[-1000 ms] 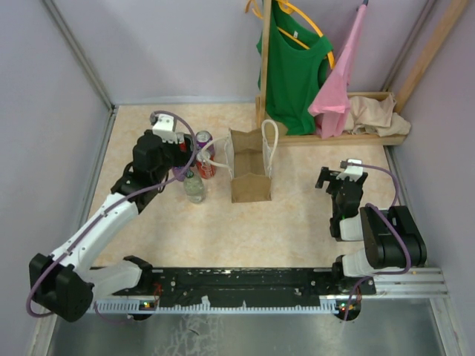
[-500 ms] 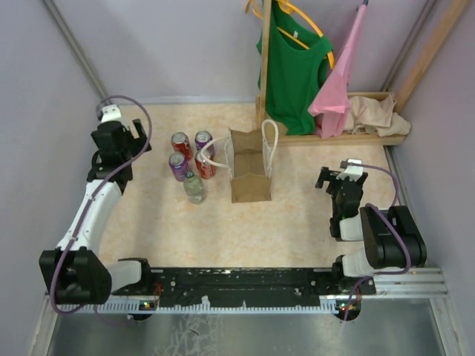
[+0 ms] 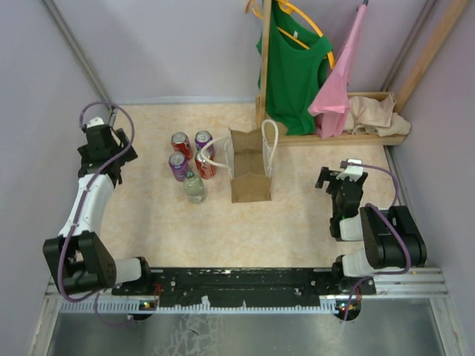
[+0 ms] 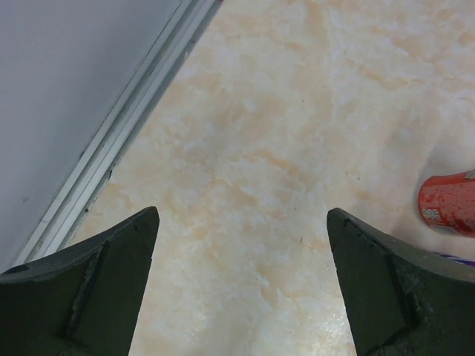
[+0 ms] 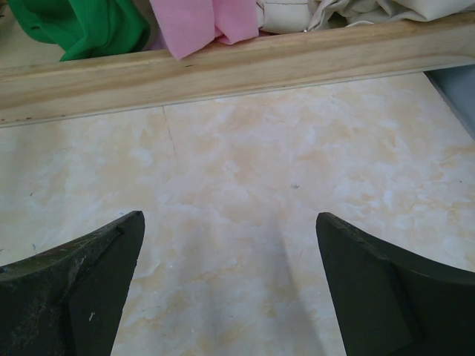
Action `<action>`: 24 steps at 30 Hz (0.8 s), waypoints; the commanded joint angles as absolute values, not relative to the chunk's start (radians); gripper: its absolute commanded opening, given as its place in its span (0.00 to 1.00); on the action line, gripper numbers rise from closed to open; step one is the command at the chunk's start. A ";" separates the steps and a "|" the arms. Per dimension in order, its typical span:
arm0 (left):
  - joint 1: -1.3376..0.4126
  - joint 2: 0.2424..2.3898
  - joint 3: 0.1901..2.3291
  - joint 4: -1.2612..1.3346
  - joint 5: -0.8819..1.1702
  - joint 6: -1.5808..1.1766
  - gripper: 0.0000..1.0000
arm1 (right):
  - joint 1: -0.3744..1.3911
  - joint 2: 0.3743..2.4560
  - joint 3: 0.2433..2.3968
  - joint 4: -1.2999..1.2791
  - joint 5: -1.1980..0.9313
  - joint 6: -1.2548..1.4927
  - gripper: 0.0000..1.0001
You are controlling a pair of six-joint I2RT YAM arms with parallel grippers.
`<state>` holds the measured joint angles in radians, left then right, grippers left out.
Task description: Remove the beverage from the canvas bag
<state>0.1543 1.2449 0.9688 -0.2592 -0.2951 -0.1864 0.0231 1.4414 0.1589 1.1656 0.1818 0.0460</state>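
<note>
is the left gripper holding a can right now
No, the left gripper is open and empty above the table; a red can stands apart.

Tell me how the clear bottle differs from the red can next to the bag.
The bottle is see-through; the red can is solid red. The bottle stands farther from the bag; the red can stands right beside it. Both are upright, outside the bag.
</note>
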 commanded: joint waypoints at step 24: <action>0.161 1.148 0.864 -0.185 -0.320 -0.191 1.00 | 0.021 1.442 0.179 1.216 0.185 0.046 0.99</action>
